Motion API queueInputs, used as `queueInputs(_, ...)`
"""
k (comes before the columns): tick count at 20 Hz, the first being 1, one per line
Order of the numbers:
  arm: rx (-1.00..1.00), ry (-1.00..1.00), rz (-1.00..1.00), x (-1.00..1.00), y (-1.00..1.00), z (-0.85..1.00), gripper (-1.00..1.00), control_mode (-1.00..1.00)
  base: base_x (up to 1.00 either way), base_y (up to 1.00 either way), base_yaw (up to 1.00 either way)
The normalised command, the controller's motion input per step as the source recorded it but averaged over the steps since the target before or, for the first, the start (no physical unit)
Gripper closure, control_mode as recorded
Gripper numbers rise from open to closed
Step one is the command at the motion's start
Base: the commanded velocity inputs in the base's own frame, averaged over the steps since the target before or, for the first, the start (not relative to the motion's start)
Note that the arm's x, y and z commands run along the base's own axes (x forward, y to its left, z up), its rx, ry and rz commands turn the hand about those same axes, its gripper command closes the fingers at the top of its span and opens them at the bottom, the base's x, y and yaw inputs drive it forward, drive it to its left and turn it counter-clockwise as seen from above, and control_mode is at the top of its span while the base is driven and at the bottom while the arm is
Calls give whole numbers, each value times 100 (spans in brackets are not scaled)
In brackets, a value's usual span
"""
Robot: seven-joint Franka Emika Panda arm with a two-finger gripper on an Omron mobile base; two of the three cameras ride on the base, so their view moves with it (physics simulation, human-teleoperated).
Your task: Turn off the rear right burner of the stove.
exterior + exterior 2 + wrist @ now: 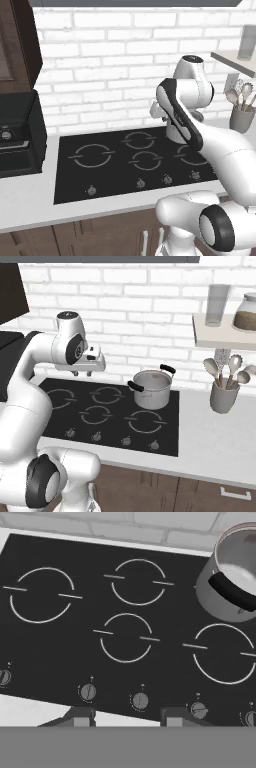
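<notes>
gripper (82,373) hovers high over stove (115,172), fingers apart, holding nothing. pot (149,388) sits on far right burner. knob row (140,700) on near edge untouched; reach + turn all left.

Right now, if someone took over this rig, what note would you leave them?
Gripper: open, holding nothing, hovering above the stove and touching nothing.
Stove: a steel pot sits on the rear right burner. The row of knobs runs along the front edge, just above the fingertips in the hand view.
Done: arm is positioned over the cooktop; no knob touched.
Left: pick the knob for the rear right burner, come down, grip it and turn it off. Which knob that is cannot be read here.
</notes>
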Motion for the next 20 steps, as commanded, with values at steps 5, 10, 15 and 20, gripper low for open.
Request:
queueInputs(5,1,0,-2,-17,-12,-7,-100,-100,0,0,0)
queueInputs(10,10,0,-16,-44,-61,-18,-100,-100,0,0,0)
queueInputs(15,8,6,-32,-7,-81,-40,-100,-100,0,0,0)
queueInputs(20,4,12,-40,0,-74,-52,-100,-100,0,0,0)
